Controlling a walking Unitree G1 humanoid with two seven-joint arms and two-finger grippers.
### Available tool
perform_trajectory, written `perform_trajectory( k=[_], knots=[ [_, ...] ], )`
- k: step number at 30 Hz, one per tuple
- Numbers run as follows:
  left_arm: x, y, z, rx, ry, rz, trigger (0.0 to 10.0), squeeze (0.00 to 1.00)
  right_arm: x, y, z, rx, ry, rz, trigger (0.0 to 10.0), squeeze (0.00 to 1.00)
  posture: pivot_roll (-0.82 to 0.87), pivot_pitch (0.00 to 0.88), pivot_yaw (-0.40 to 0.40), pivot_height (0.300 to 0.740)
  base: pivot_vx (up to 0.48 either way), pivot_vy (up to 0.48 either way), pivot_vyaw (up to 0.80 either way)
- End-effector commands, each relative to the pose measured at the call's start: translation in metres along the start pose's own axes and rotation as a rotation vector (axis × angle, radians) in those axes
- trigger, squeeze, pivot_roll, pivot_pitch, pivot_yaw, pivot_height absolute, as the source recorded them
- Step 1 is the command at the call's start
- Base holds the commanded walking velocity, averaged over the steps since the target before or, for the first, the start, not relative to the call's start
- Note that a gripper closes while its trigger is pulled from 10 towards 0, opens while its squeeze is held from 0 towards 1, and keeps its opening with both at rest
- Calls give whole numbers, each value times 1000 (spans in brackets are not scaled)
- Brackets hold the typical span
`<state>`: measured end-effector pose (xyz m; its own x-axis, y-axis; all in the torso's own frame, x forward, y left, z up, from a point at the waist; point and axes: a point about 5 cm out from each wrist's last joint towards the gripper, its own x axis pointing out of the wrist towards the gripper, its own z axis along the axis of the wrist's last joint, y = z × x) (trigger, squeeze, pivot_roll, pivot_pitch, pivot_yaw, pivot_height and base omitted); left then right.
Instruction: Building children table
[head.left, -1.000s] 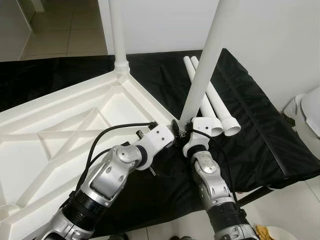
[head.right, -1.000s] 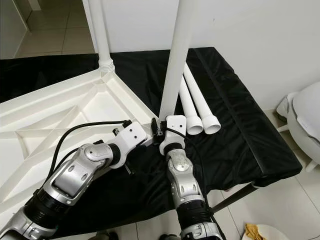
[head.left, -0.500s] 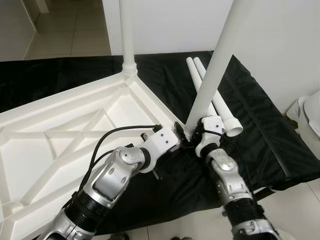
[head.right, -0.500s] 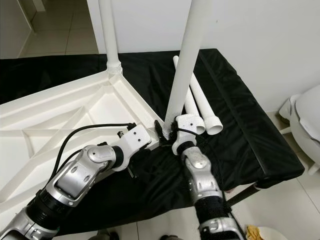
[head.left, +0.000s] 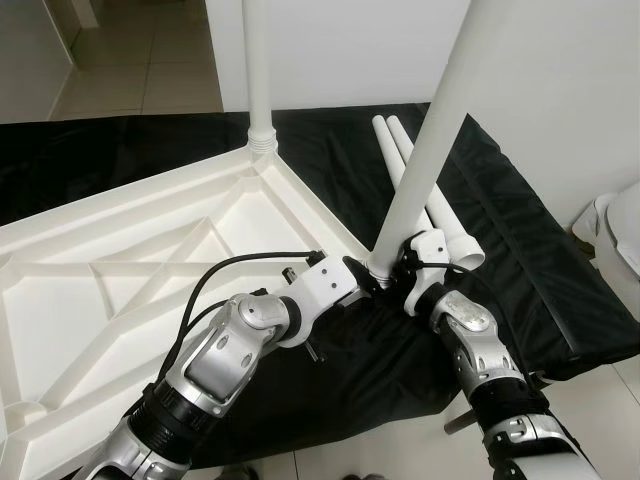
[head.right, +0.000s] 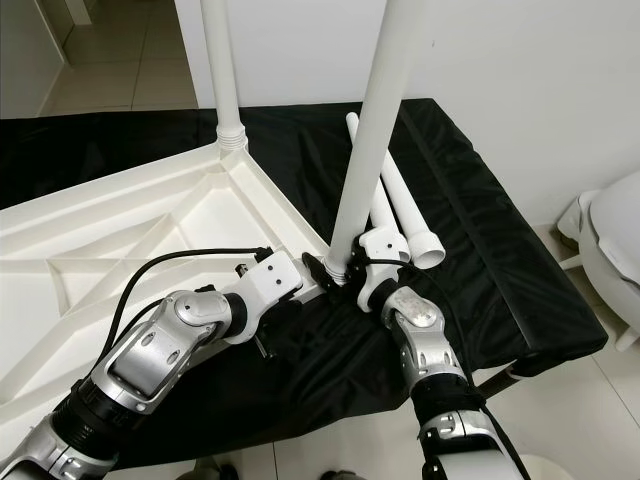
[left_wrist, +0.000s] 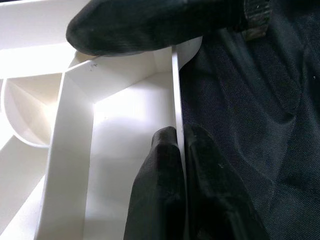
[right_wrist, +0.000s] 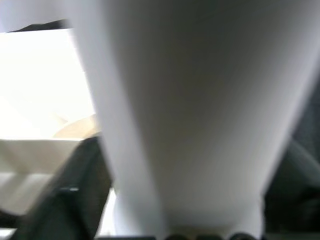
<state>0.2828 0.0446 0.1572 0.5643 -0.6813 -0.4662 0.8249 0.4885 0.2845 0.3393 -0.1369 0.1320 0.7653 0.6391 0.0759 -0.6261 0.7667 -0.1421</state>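
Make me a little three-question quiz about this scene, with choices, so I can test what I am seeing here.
1. Where do the loose white plastic tube legs lie?
A on the black cloth
B on the tiled floor
C inside the tabletop

2. How many loose legs lie there?
A one
B two
C four

3. What is the left gripper doing?
A hanging open
B holding a cup
C pinching the rim of the upturned white plastic tabletop

Answers: 1 A, they rest on the black cloth beside the tabletop. 2 B, two tubes lie side by side. 3 C, its jaws close on the thin rim.
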Motion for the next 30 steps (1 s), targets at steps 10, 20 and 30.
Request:
perform_trajectory(
  k=[10, 20, 30],
  knots=[
    [-5, 4, 14, 42, -70, 18, 10000, 0, -11, -3, -19, 27, 75, -11, 0, 0, 5, 101, -6, 740, 0, 0, 0],
    [-4, 3, 15, 40, -73, 14, 10000, 0, -7, 8, -22, 34, 57, -99, 0, 0, 0, 104, -10, 740, 0, 0, 0],
    [-3, 1, 15, 35, -75, 10, 10000, 0, 3, 15, -21, 102, 83, -414, 0, 0, -10, 113, -16, 740, 0, 0, 0]
  ],
)
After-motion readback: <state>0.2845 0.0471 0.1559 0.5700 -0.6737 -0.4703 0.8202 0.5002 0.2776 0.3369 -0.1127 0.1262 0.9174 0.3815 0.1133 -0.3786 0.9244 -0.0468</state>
